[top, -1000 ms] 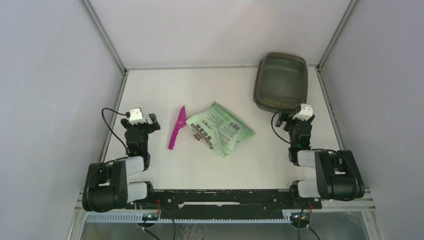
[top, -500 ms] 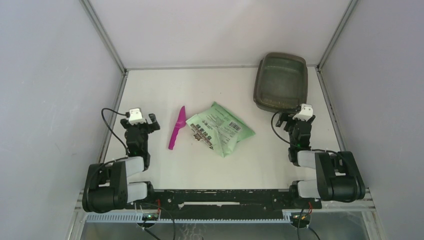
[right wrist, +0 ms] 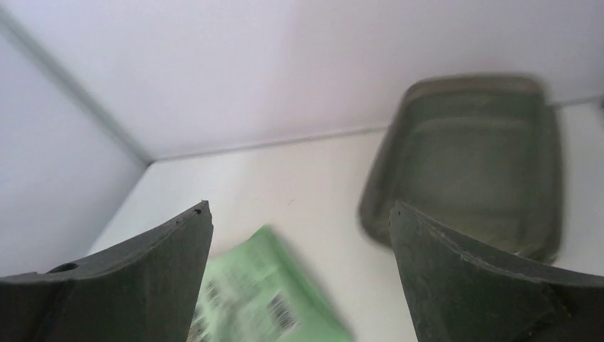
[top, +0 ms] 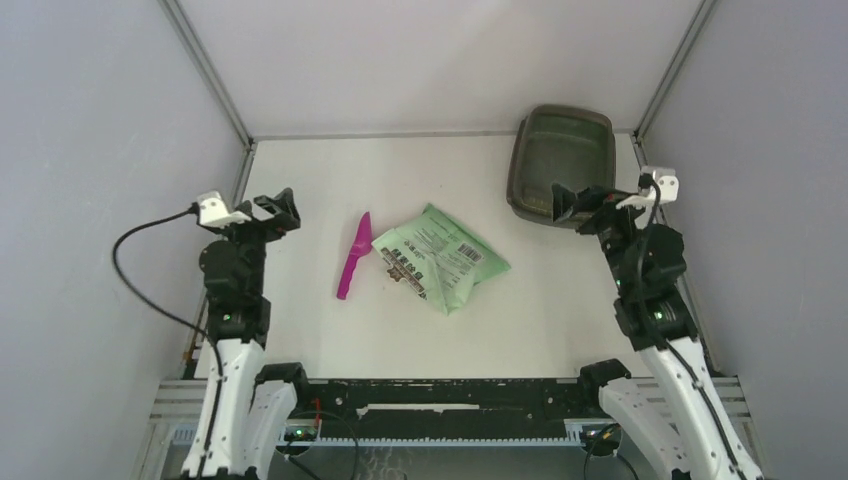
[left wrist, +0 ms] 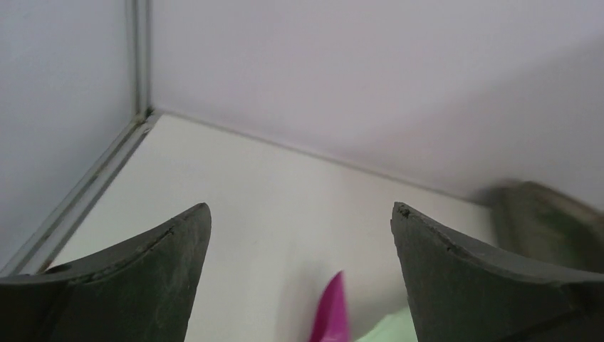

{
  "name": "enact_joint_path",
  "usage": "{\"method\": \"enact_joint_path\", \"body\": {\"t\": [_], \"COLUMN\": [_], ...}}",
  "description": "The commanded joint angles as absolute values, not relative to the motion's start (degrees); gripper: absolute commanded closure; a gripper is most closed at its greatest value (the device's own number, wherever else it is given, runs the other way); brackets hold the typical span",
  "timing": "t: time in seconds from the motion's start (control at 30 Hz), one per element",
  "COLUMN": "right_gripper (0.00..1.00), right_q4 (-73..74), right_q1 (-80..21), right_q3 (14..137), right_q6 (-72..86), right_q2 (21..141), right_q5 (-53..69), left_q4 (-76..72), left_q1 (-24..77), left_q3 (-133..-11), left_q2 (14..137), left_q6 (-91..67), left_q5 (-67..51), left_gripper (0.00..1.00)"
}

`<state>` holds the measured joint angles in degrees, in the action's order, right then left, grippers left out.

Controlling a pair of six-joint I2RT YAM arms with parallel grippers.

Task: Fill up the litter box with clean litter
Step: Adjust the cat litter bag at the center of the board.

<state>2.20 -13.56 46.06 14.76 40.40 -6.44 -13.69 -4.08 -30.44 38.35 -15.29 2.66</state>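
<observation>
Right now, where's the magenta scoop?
Top view: the magenta scoop lies left of centre on the table, just left of the green bag.

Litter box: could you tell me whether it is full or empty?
Empty: the litter box shows a bare floor in top and right wrist views, no granules visible.

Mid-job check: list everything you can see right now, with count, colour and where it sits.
litter box: one, dark grey-brown, far right corner of the table, looks empty
bag: one, light green with a barcode, lying flat mid-table
scoop: one, magenta, flat on the table just left of the bag
table: one, white, under all of these
walls: three, pale grey, left, back and right
left gripper: one, dark fingers, open, empty, above the table's left side
right gripper: one, dark fingers, open, empty, over the litter box's near edge
</observation>
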Motion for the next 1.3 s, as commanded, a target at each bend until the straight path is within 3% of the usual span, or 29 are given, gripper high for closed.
{"method": "enact_joint_path", "body": {"t": [0.0,0.07,0.13,0.27,0.4,0.5,0.67,0.73,0.87,1.03,1.27], "right_gripper": [0.01,0.01,0.01,0.01,0.04,0.09,0.14,0.13,0.23,0.27,0.28], "right_q4": [22.82,23.23,25.14,32.52,34.9,32.6,30.29,29.34,26.22,26.06,25.07], "right_q1": [-12.37,-10.11,-9.62,-18.79,-29.46,-38.01,-48.41,-48.81,-45.46,-41.59,-38.26], "right_q3": [46.0,45.04,45.25,46.86,50.06,52.59,56.31,55.95,55.19,54.86,53.47], "right_q6": [26.64,28.31,29.78,27.04,21.62,19.47,20.42,20.82,20.58,20.73,20.47], "right_q2": [36.02,34.72,34.97,37.44,44.79,51.13,60.25,61.58,63.91,63.9,62.73], "right_q5": [9.52,21.55,29.29,22.08,12.44,6.84,0.63,-2.72,-1.7,1.38,3.98], "left_q4": [4.0,4.93,6.82,18.34,21.18,14.28,15.37,14.14,10.73,7.43,-6.43], "left_q1": [-3.48,-1.23,7.51,30.04,26.31,19.61,19.31,18.98,16.48,20.39,24.08], "left_q3": [-41.27,-42.39,-44.56,-52.68,-51.76,-47.33,-44.31,-43.18,-40.46,-29.21,-17.68], "left_q2": [34.19,33.58,34.55,41.97,49.64,55.66,50.77,50.04,54.45,45.06,47.03], "left_q6": [-30.76,-35.5,-33.68,-23.3,-32.69,-34.51,-34.77,-38.78,-45.33,-53.56,-60.6], "left_q5": [-9.72,-13.51,-9.37,14.85,14.71,-5.39,4.71,1.59,-13.05,-4.96,-3.55], "left_gripper": [0.0,0.0,0.0,0.0,0.0,0.0,0.0,0.0,0.0,0.0,0.0]}}
